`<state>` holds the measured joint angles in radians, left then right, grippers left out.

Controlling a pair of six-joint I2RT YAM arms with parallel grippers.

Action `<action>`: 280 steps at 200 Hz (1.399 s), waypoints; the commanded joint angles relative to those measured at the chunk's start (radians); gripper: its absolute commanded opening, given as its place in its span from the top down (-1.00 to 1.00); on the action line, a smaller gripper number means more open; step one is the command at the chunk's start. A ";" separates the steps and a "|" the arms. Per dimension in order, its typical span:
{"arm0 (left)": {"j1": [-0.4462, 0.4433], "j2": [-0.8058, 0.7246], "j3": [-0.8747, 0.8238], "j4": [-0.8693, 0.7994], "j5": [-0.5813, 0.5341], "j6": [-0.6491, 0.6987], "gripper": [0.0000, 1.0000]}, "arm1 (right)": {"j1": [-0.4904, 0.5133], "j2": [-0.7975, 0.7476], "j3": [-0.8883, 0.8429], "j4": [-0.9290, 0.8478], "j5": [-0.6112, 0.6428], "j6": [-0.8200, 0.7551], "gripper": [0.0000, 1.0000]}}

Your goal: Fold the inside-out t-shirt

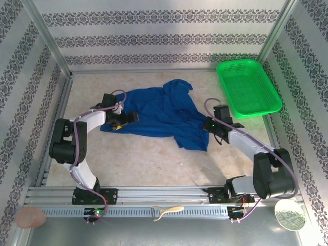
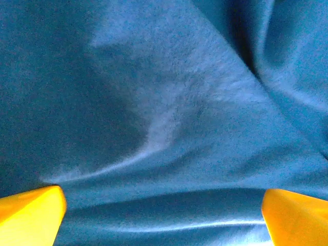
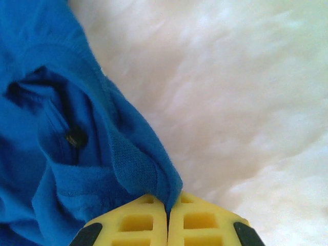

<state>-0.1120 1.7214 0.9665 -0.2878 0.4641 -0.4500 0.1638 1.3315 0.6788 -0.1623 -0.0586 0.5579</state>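
Blue cloth, soft and wrinkled: the inside-out t-shirt [image 1: 164, 115] lies spread on the middle of the table [image 1: 154, 159], with one part bunched up at its far side. The green basket [image 1: 251, 87] stands apart from it at the far right.

From its base at the near edge, the left arm [image 1: 77, 148] goes up to a bent elbow on the left. Its forearm then reaches forward and to the right, and the wrist bends down over the left part of the shirt. The left jaws stand wide apart. In the left wrist view the two yellow fingers [image 2: 31, 212] sit at the lower corners, with only blue cloth [image 2: 169, 102] between and below them, and they hold nothing.

The right arm [image 1: 251, 146] folds at its elbow near the base and stretches forward and to the left, low over the table, to the right edge of the shirt. The right jaws are together. In the right wrist view the yellow fingertips [image 3: 148, 215] meet, and a fold of the shirt's hem [image 3: 133, 164] runs into the line where they join, so they seem to pinch it. Pale table [image 3: 246, 102] shows beside it.
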 commanded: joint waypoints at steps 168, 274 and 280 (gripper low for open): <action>0.133 -0.429 -0.293 -0.131 -0.051 -0.012 -0.61 | -0.042 -0.431 -0.072 -0.142 -0.370 0.103 -0.39; 0.134 -0.317 -0.311 -0.002 0.019 -0.061 -0.29 | 0.291 -0.327 -0.229 -0.266 -0.094 0.110 -0.18; 0.133 -0.318 -0.313 -0.001 0.019 -0.060 -0.29 | 0.301 -0.303 -0.225 -0.255 -0.082 0.108 -0.17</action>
<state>0.0090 1.3972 0.6647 -0.3347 0.4603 -0.5014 0.4271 0.9611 0.4496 -0.4221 -0.2451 0.6605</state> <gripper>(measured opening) 0.646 0.593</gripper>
